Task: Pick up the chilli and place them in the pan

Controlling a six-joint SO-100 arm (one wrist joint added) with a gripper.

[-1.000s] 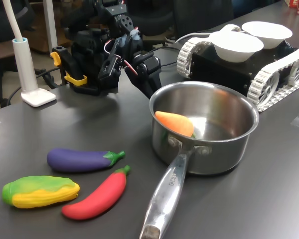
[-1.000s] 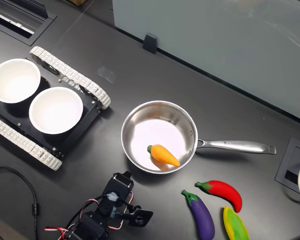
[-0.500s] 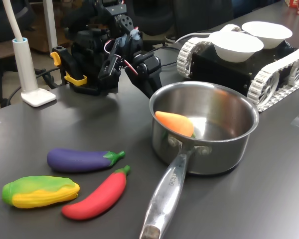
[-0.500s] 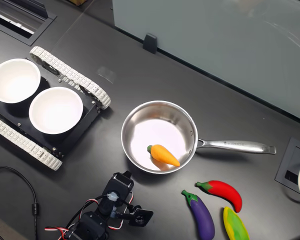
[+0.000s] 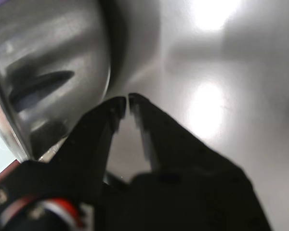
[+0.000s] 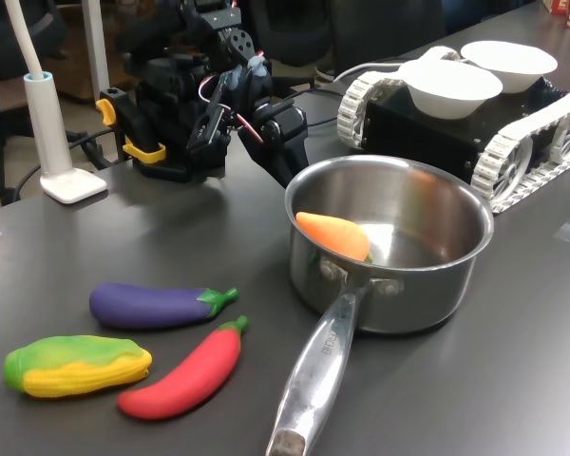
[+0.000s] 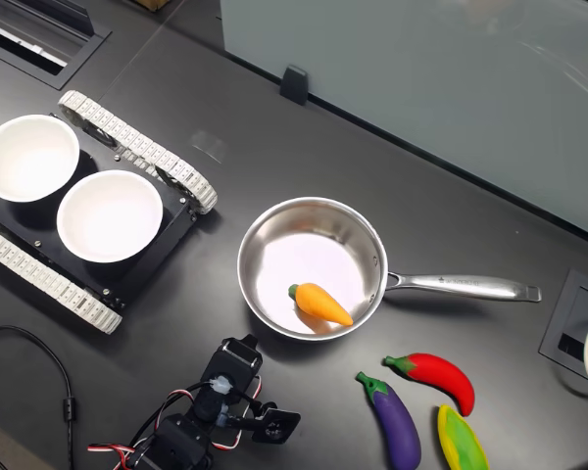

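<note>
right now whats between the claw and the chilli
In the second exterior view, only bare table lies between the claw and the chilli; the aubergine sits just off that line.

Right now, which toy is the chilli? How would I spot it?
Find the shiny pan and follow its long handle toward the three toys lying beside it in the first exterior view. The chilli is the smooth, curved red one, nearest the handle, not the purple aubergine or yellow-green corn.
</note>
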